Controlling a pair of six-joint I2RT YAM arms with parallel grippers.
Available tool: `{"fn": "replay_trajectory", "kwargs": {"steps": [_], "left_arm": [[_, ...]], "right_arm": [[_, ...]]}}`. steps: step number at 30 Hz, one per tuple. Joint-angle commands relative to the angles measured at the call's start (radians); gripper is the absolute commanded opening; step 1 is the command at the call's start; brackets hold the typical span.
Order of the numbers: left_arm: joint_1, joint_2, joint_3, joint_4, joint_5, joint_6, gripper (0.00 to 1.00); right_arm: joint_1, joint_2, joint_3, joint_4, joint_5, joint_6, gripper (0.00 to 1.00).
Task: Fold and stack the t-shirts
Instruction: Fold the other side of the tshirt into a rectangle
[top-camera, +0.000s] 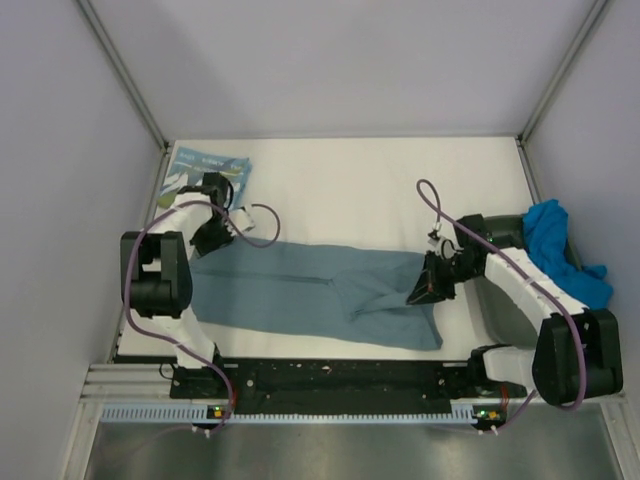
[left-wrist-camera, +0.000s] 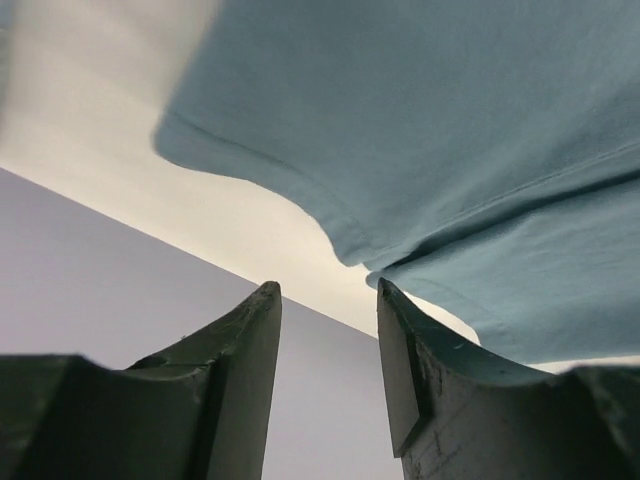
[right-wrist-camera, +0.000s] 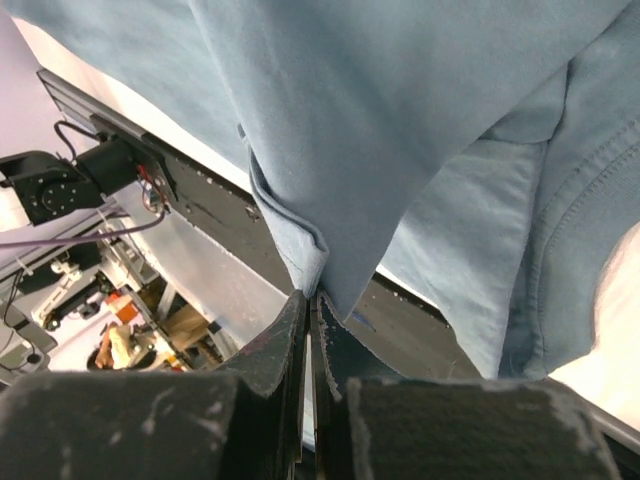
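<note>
A plain slate-teal t-shirt (top-camera: 300, 290) lies stretched across the white table between both arms. At its left end my left gripper (top-camera: 212, 238) is open; in the left wrist view its jaws (left-wrist-camera: 325, 290) stand apart with nothing between them, and the shirt's hem (left-wrist-camera: 450, 150) lies just past the tips. My right gripper (top-camera: 425, 285) is shut on the shirt's right end, pinching a fold of cloth (right-wrist-camera: 310, 265) at the fingertips (right-wrist-camera: 310, 295). A folded teal t-shirt with white print (top-camera: 208, 170) lies at the back left. A bright blue t-shirt (top-camera: 560, 245) sits crumpled at the right.
A dark grey-green tray (top-camera: 508, 318) stands at the right under the bright blue shirt and the right arm. A black rail (top-camera: 330, 378) runs along the table's near edge. Grey walls close in the left, right and back.
</note>
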Motion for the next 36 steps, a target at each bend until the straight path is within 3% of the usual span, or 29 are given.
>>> {"fn": "replay_trajectory", "kwargs": {"steps": [1,5,9,11,15,24,31,34,36], "left_arm": [[-0.11,-0.096,0.123,-0.021,0.135,-0.05,0.48],[-0.381,-0.199,0.129,-0.122,0.433,-0.09,0.48],[-0.659,-0.167,0.105,-0.165,0.694,-0.182,0.5],[-0.774,-0.156,0.058,-0.113,0.758,-0.196,0.54],[-0.938,-0.111,0.005,0.008,0.744,-0.213,0.57],[-1.034,-0.012,-0.047,0.279,0.635,-0.274,0.54],[-1.055,0.028,-0.087,0.307,0.583,-0.233,0.48],[-1.061,0.038,-0.093,0.32,0.531,-0.236,0.36],[-1.061,0.035,-0.079,0.301,0.519,-0.239,0.22]], "right_arm": [[0.017,0.04,-0.036,0.114,-0.008,0.038,0.0],[0.017,0.087,-0.05,0.123,0.055,0.034,0.0],[0.015,0.112,-0.058,0.14,0.088,0.038,0.0],[0.011,0.117,-0.061,0.145,0.111,0.038,0.0],[0.006,0.129,-0.073,0.154,0.118,0.035,0.0],[0.006,0.12,-0.081,0.168,0.108,0.038,0.0],[0.008,0.124,-0.079,0.168,0.101,0.03,0.0],[0.008,0.121,-0.081,0.168,0.095,0.027,0.0],[0.006,0.115,-0.079,0.168,0.092,0.032,0.0]]}}
